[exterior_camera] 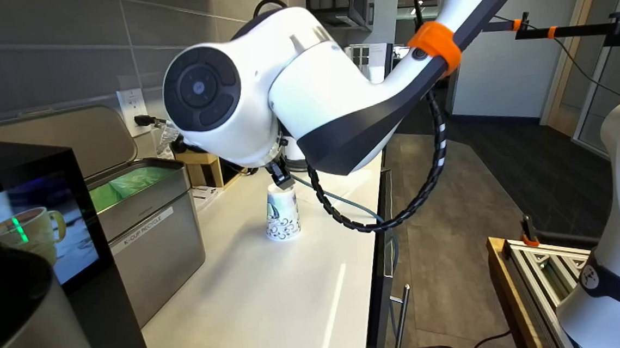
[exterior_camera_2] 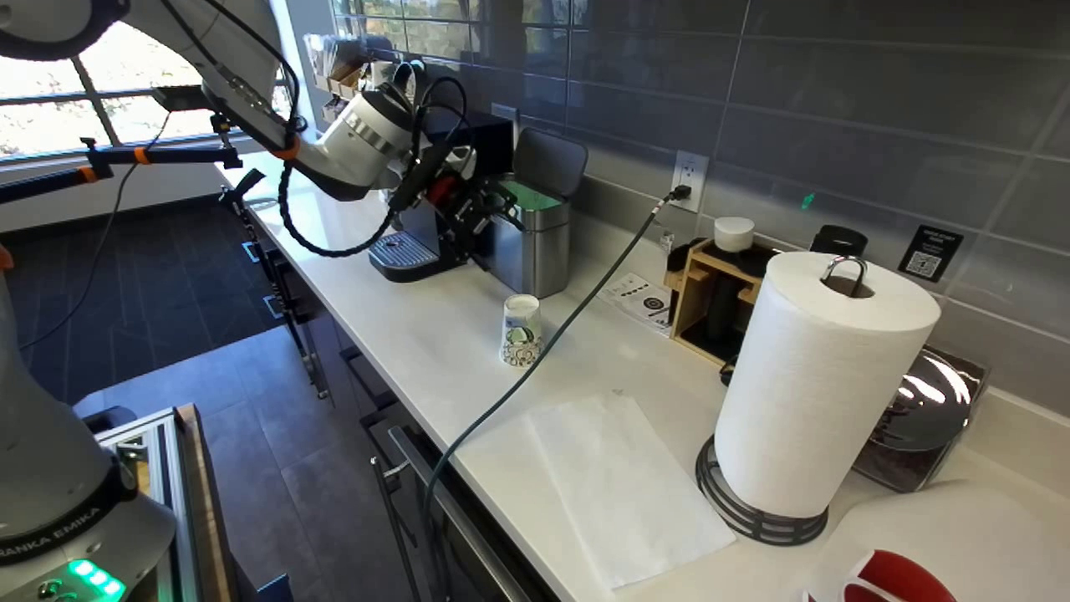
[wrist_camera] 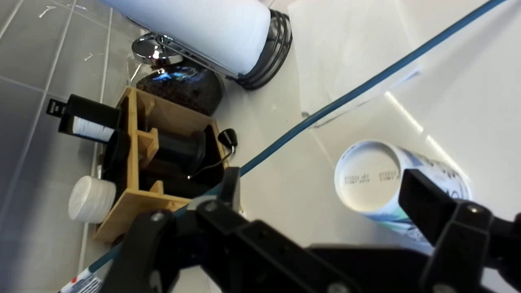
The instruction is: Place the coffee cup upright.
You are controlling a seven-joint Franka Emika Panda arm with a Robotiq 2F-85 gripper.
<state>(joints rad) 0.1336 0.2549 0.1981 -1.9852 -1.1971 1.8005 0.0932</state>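
The coffee cup, white with bluish-green and dark printed marks, stands upside down on the counter in both exterior views. Its closed base faces up; it also shows in the wrist view, right of centre. My gripper is above the counter on the coffee machine's side of the cup, higher than the cup and apart from it. In the wrist view the gripper is open with nothing between its fingers. The right finger hides part of the cup's side. The cup's mouth is hidden against the counter.
A blue-grey cable crosses the counter close to the cup. A steel bin with raised lid and a coffee machine stand on one side. A paper towel roll, a wooden organizer and a flat paper sheet lie on the other.
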